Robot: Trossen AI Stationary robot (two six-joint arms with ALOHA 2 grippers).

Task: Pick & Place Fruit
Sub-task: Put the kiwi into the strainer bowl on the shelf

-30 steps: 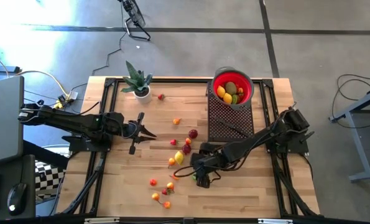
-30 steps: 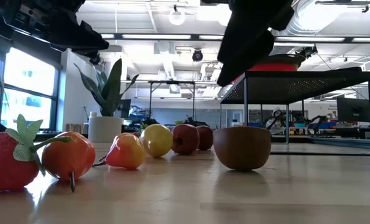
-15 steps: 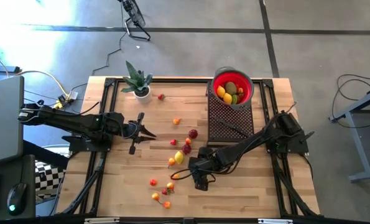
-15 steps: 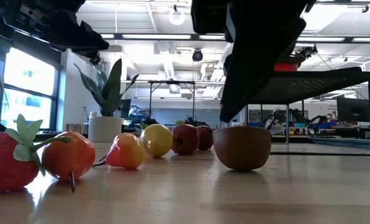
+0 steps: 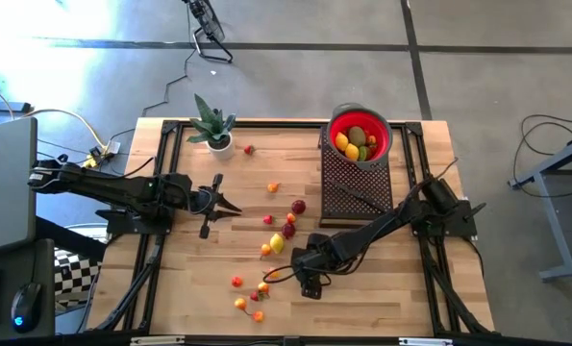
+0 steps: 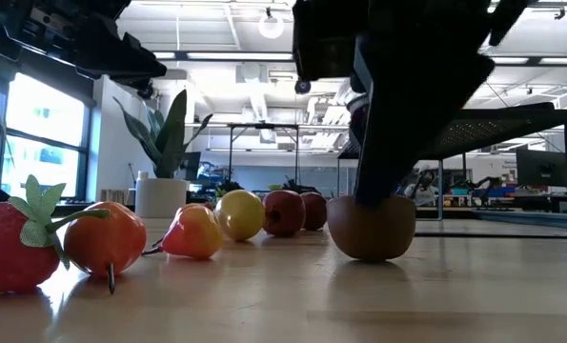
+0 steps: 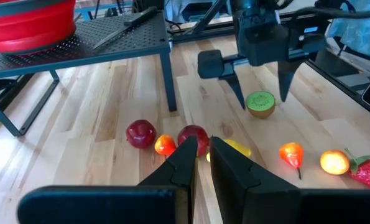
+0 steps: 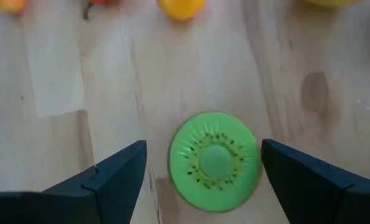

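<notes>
Red bowl (image 5: 360, 135) at one o'clock holds several fruits; most lie scattered mid-tabletop (image 5: 189, 279). Right gripper (image 8: 200, 171), fingers wide, straddles the kiwi half (image 8: 214, 160); left gripper (image 5: 230, 206) waits nearly closed, empty.

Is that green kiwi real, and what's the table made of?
The kiwi half looks like plastic: its green face is flat and evenly colored with tidy printed seeds. The table looks like pale wood, showing grain and plank seams.

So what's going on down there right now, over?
Right gripper open, straddling the kiwi half, not gripping. Left gripper shut, empty, parked left of table. Nothing blocking.
</notes>
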